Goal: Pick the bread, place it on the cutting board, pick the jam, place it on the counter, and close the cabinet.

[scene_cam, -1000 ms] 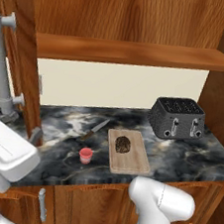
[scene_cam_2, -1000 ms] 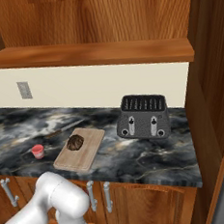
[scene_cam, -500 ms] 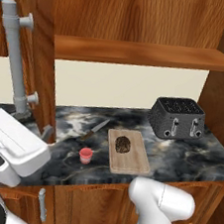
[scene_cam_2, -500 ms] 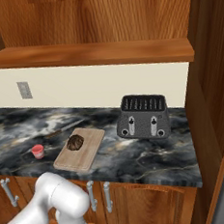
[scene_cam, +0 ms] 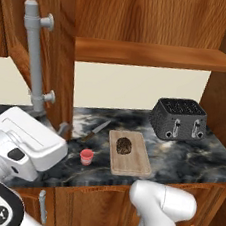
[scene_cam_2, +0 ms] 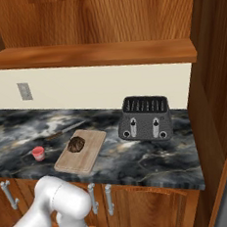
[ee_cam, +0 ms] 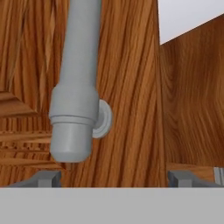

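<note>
The dark speckled bread (scene_cam: pixel 124 146) (scene_cam_2: pixel 76 143) lies on the light wooden cutting board (scene_cam: pixel 134 164) (scene_cam_2: pixel 75 162). Left of the board, the small pink jam (scene_cam: pixel 86 156) (scene_cam_2: pixel 38 153) stands on the dark marble counter (scene_cam: pixel 182 159) (scene_cam_2: pixel 140 163). The upper cabinet's door (scene_cam: pixel 62 37) (ee_cam: pixel 131 87) stands partly swung in front of the shelf (scene_cam: pixel 153 54) (scene_cam_2: pixel 95 54). Its grey bar handle (scene_cam: pixel 34 54) (ee_cam: pixel 76 87) runs down the door's face. My gripper (ee_cam: pixel 116 178) is open right at the door, below the handle's lower end, holding nothing.
A black toaster (scene_cam: pixel 179 118) (scene_cam_2: pixel 145 118) stands at the right on the counter. A knife (scene_cam: pixel 96 129) (scene_cam_2: pixel 63 131) lies behind the jam. A wall outlet (scene_cam_2: pixel 25 91) is on the cream backsplash. Lower cabinet doors with grey handles (scene_cam_2: pixel 108 199) run under the counter.
The cabinet door and its handle have swung to the right, toward the shelf opening, and my hand has moved right with it. Bread, jam and board have not moved.
</note>
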Robot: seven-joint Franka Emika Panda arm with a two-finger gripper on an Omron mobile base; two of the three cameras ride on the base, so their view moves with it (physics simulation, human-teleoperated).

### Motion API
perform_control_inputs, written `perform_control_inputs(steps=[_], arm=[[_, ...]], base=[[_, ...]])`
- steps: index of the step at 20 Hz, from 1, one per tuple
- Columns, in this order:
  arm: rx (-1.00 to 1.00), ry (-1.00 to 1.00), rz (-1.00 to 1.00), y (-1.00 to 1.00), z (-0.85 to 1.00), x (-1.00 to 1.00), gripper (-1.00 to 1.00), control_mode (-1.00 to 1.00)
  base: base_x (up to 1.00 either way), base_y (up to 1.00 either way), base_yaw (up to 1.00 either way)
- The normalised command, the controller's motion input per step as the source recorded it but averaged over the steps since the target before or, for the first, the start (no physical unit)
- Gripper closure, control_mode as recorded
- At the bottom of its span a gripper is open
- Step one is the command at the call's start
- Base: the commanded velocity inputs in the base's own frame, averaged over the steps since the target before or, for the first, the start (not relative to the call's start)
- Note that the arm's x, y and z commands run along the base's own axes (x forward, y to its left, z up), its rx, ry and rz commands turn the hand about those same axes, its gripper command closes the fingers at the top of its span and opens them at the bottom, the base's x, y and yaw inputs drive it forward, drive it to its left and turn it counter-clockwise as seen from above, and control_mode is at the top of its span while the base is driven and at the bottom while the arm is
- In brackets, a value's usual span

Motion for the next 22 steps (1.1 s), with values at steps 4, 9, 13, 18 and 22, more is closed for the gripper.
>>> perform_control_inputs(steps=[4, 9, 13, 18, 22], arm=[[0.04, 0.06, 0.00, -0.15, 0.00, 0.17, -1.00, -1.00], [0.04, 0.06, -0.01, -0.14, 0.00, 0.23, -1.00, -1.00], [0.02, 0.05, 0.00, -0.18, 0.00, 0.23, -1.00, -1.00], [0.00, 0.00, 0.00, -0.21, 0.00, 0.42, -1.00, -1.00], [0.00, 0.00, 0.00, -0.18, 0.00, 0.54, -1.00, -1.00]], base=[[0.00, 0.00, 0.00], [0.00, 0.00, 0.00], [0.00, 0.00, 0.00], [0.00, 0.00, 0.00], [0.00, 0.00, 0.00]])
